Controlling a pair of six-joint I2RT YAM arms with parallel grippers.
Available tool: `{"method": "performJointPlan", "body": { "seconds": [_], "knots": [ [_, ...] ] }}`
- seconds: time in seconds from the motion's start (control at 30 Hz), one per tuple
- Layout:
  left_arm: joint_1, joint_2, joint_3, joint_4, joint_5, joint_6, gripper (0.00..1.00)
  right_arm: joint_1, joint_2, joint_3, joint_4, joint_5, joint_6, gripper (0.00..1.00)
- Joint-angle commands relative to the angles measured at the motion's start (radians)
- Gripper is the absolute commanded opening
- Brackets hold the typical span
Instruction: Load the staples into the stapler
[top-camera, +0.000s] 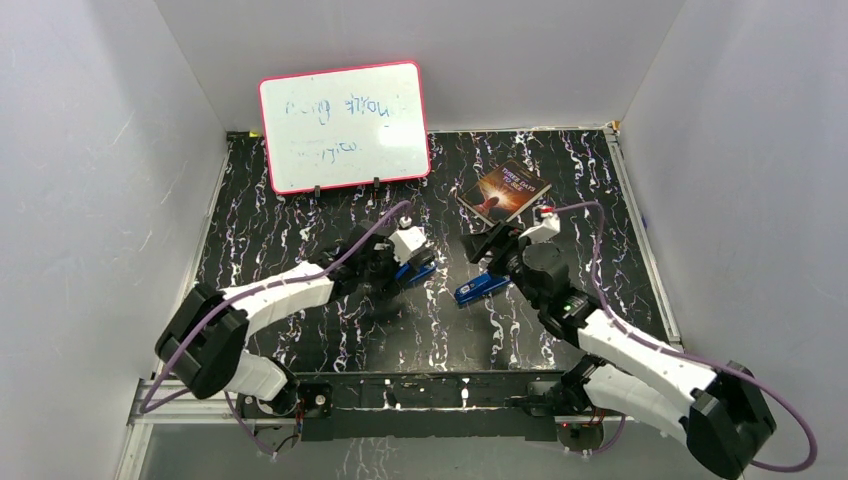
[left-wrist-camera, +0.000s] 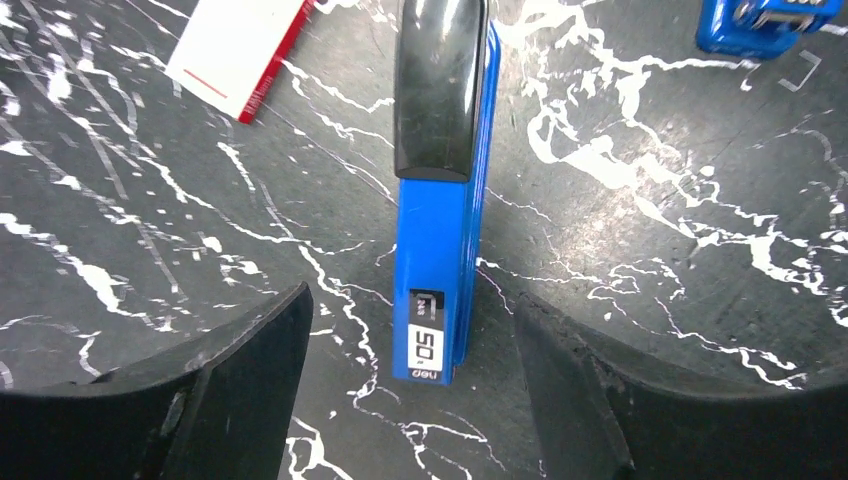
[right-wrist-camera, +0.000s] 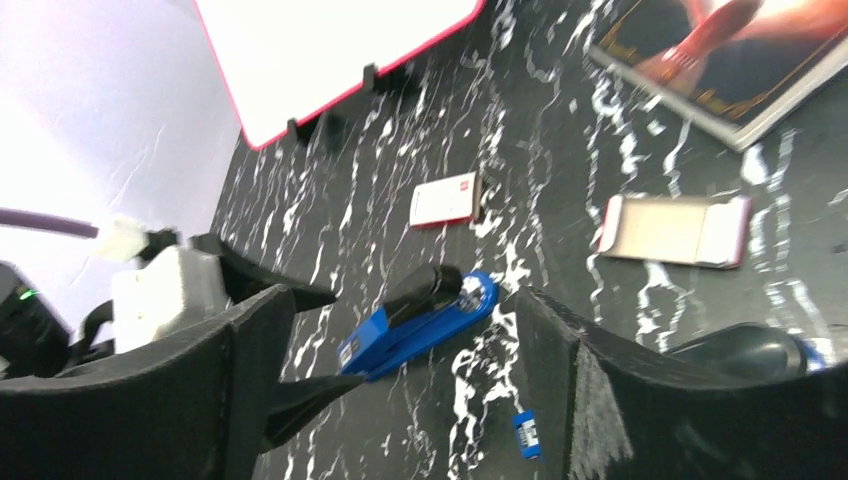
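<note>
- Stapler (left-wrist-camera: 435, 290) lies flat on the worktop (left-wrist-camera: 150, 200), its long axis running 12 to 6, labelled end at 6.
- Left pincer (left-wrist-camera: 410, 305) is open, straddling it and gripping nothing.
- Right pincer (right-wrist-camera: 400, 300) gapes wide, empty.
- Staples: can't make them out.

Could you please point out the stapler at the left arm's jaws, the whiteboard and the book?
Stapler (left-wrist-camera: 432, 240): left wrist view, blue body.
Whiteboard (top-camera: 345, 125): top external view, white writing face.
Book (top-camera: 505, 190): top external view, dark front cover.

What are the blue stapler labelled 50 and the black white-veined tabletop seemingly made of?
Blue stapler: glossy body, plastic or painted metal, under a shiny black cap with soft highlights. Black white-veined tabletop: marble-look, probably a smooth printed surface, faintly reflective.
</note>
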Motion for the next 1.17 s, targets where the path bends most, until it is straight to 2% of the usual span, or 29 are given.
{"method": "performJointPlan", "body": {
  "seconds": [0.0, 0.03, 0.1, 0.17, 0.23, 0.3, 0.43, 0.6, 0.77, 1.13],
  "knots": [
    [0.007, -0.149, 0.008, -0.001, -0.043, -0.004, 0.73, -0.002, -0.123, 0.016, -0.083, 0.190, -0.200, 0.93],
    [0.010, -0.182, 0.005, 0.005, -0.074, -0.024, 0.74, -0.002, -0.143, 0.029, -0.112, 0.205, -0.227, 0.97],
    [0.015, -0.253, -0.004, 0.025, -0.160, -0.089, 0.75, -0.002, -0.180, 0.059, -0.188, 0.239, -0.272, 0.98],
    [0.020, -0.321, -0.019, 0.040, -0.273, -0.200, 0.97, -0.002, -0.216, 0.081, -0.258, 0.264, -0.314, 0.98],
    [0.023, -0.390, -0.025, 0.022, -0.390, -0.346, 0.98, -0.002, -0.257, 0.088, -0.307, 0.296, -0.341, 0.98],
    [0.026, -0.447, -0.013, -0.072, -0.512, -0.499, 0.98, -0.002, -0.309, 0.079, -0.338, 0.324, -0.366, 0.98],
    [0.027, -0.560, -0.040, -0.178, -0.564, -0.648, 0.98, -0.002, -0.428, 0.043, -0.374, 0.336, -0.418, 0.98],
    [0.026, -0.685, -0.095, -0.225, -0.569, -0.690, 0.98, -0.002, -0.533, 0.022, -0.421, 0.348, -0.453, 0.98],
    [0.027, -0.794, -0.144, -0.222, -0.644, -0.677, 0.98, -0.002, -0.566, 0.003, -0.434, 0.402, -0.467, 0.98],
    [0.026, -0.740, -0.115, -0.245, -0.745, -0.648, 0.98, -0.002, -0.484, -0.014, -0.401, 0.490, -0.417, 0.98]
  ]
}}
